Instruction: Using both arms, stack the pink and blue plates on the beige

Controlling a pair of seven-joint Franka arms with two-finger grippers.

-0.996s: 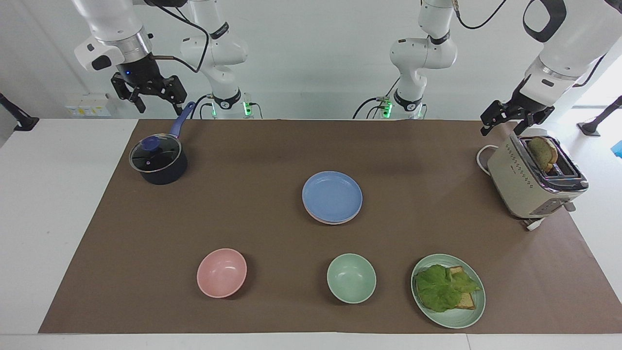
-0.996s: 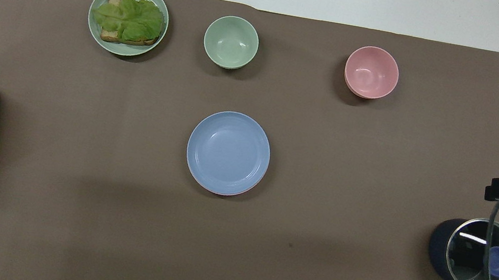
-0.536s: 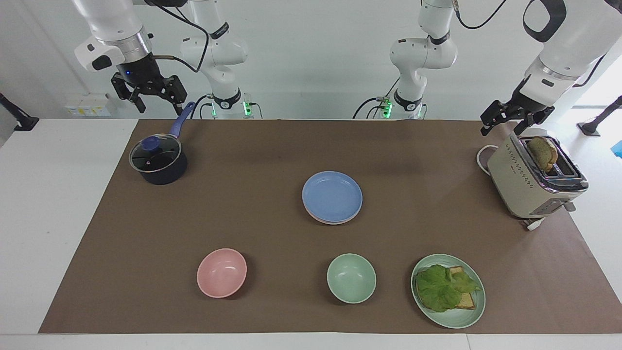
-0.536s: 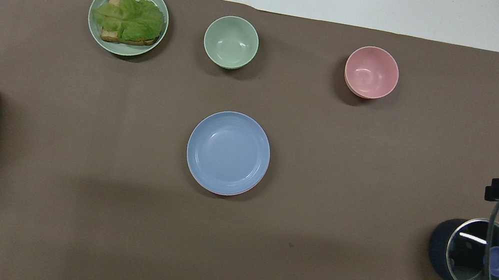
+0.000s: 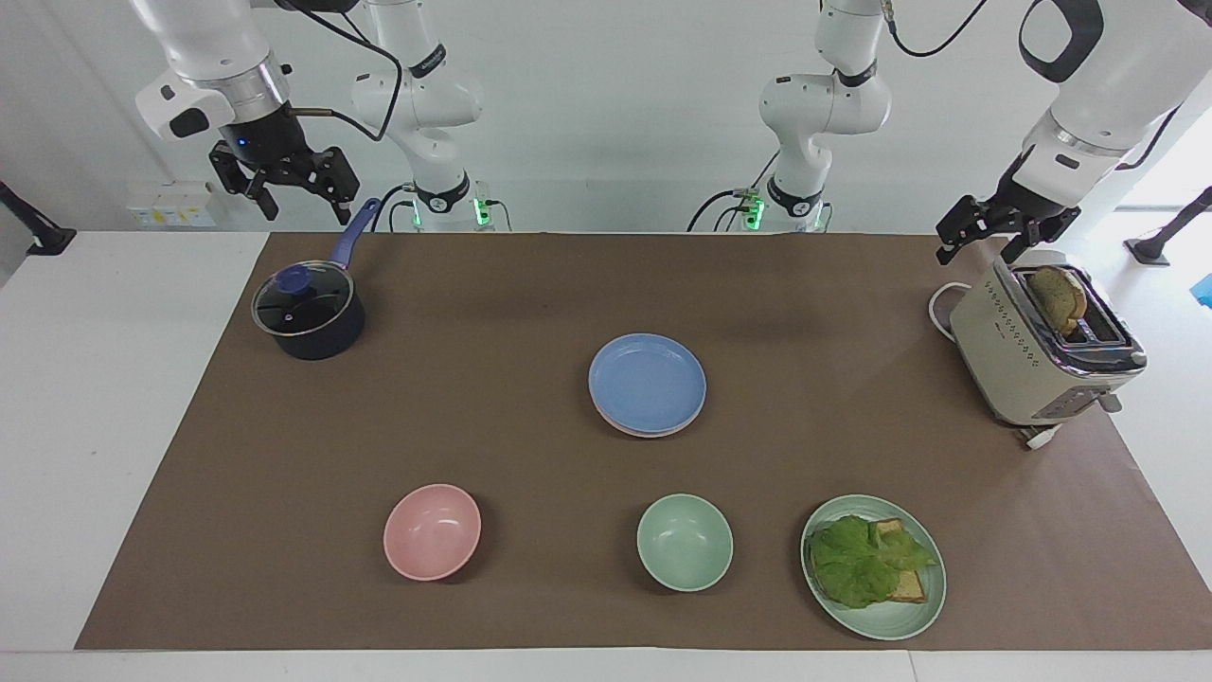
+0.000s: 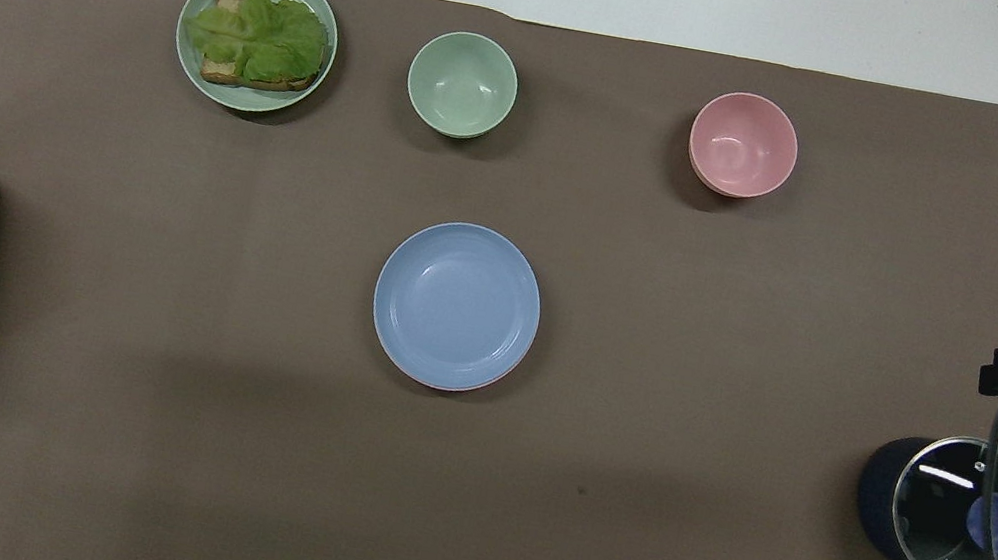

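The right gripper (image 5: 287,185) hangs in the air over the table edge beside the saucepan (image 5: 309,313), its black fingers spread apart and empty. Its glossy white arm with a silver wrist descends steeply from above, a black cable looping off it. The left gripper (image 5: 989,232) hovers just above the robots' end of the toaster (image 5: 1042,346), likewise parted and holding nothing, tilted downward on a bent white forearm. Both arms wait, well apart from the plates.

Taking the saucepan as landmark: it is a dark, round pot with a glass lid, a blue knob and a long periwinkle handle pointing toward the robots. Farther from the robots than the saucepan and toward the middle of the brown mat (image 5: 492,303) lies the blue plate (image 5: 648,382), flat, round and matte. It rests on the pink plate (image 5: 632,429), of which only a thin pale rim peeks out underneath. The beige plate cannot be made out beneath them.

Farther still from the robots sits a smooth pink bowl (image 5: 432,531), then a mint-green bowl (image 5: 685,542) beside it toward the left arm's end, then a ribbed green plate (image 5: 900,618) carrying toast under crinkled lettuce. The toaster is a boxy cream appliance with a slice of bread standing in its slot.
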